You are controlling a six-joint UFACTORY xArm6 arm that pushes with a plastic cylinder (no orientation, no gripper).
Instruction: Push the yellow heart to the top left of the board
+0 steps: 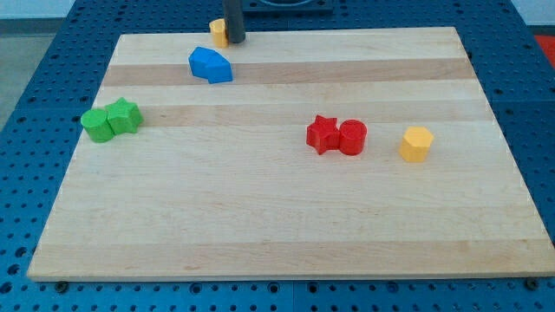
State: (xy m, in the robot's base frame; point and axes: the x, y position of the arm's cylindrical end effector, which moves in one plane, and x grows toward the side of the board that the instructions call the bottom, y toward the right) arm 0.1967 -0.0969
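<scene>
My tip (pixel 234 41) has no jaws to spread or pinch; it touches the yellow heart (pixel 218 32) at the board's (pixel 277 234) top edge. The blue block (pixel 211 66) lies just below the heart.

Yellow heart (pixel 218 31) at board's top edge

One raised view looks obliquely down across the whole board (pixel 286 225) from its bottom edge.

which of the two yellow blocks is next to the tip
The small yellow block at the view's top edge, right beside my tip; the other yellow block sits far right, near the red pair.
</scene>
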